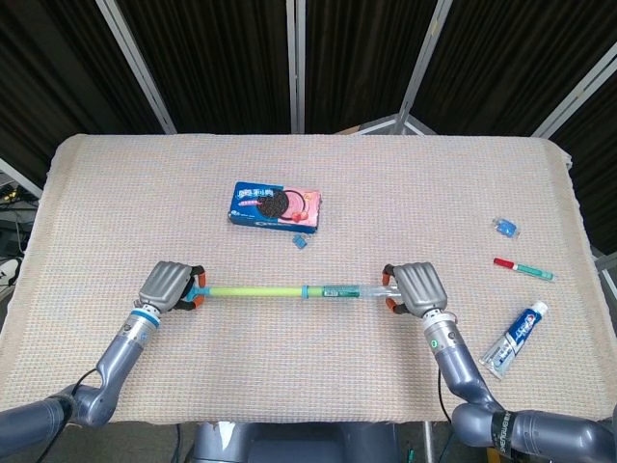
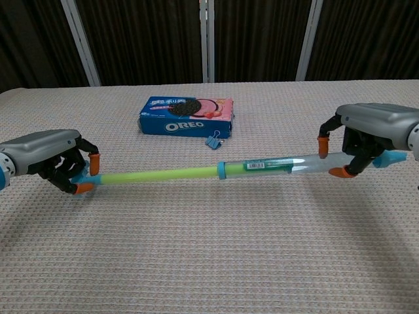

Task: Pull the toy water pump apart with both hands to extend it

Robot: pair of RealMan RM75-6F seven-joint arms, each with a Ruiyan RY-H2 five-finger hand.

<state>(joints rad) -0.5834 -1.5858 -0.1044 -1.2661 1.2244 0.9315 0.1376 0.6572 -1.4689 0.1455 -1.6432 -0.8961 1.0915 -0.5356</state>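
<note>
Gripping the toy water pump [image 2: 216, 172] at both ends, your left hand [image 2: 49, 154] clasps the yellow-green rod's tip (orange fingertips wrapped around) while your right hand [image 2: 370, 134] clasps the clear barrel's end, above the table [image 1: 386, 193].

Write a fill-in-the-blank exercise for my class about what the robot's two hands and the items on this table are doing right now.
1. The left hand grips the end of the pump's ____-coloured rod.
2. The right hand holds the toy water pump by its clear ____.
3. The small binder clip lies right beside the box of ____ cookies.
4. The toothpaste tube lies on the table nearest the robot's ____ hand.

Missing words: yellow-green; barrel; Oreo; right
</note>
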